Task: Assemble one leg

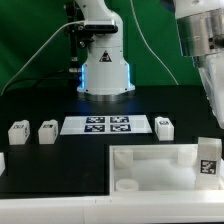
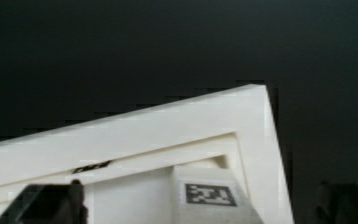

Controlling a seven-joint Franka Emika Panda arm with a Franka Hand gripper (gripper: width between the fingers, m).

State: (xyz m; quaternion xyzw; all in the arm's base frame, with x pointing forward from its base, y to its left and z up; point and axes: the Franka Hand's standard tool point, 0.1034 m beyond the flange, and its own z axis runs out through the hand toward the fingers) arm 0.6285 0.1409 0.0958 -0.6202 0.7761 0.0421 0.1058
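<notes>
A leg point(image 1: 208, 160), a small white block with a marker tag, stands upright at the corner of the large white tray-like piece point(image 1: 150, 158) at the exterior view's right. In the wrist view the leg's tag point(image 2: 208, 192) lies between my two dark fingers. My gripper point(image 2: 197, 208) is open. Its jaws stand wide on either side of the leg, with a dark gap on one side. The arm point(image 1: 200, 40) comes down from the upper right, just above this leg. Three more legs lie on the table: two at the left point(image 1: 17, 132) point(image 1: 47, 131) and one right of centre point(image 1: 164, 127).
The marker board point(image 1: 97, 125) lies flat in the middle of the black table. The robot base point(image 1: 105, 70) stands behind it with cables. The tray-like piece's pointed corner point(image 2: 247, 100) fills the wrist view over the dark table.
</notes>
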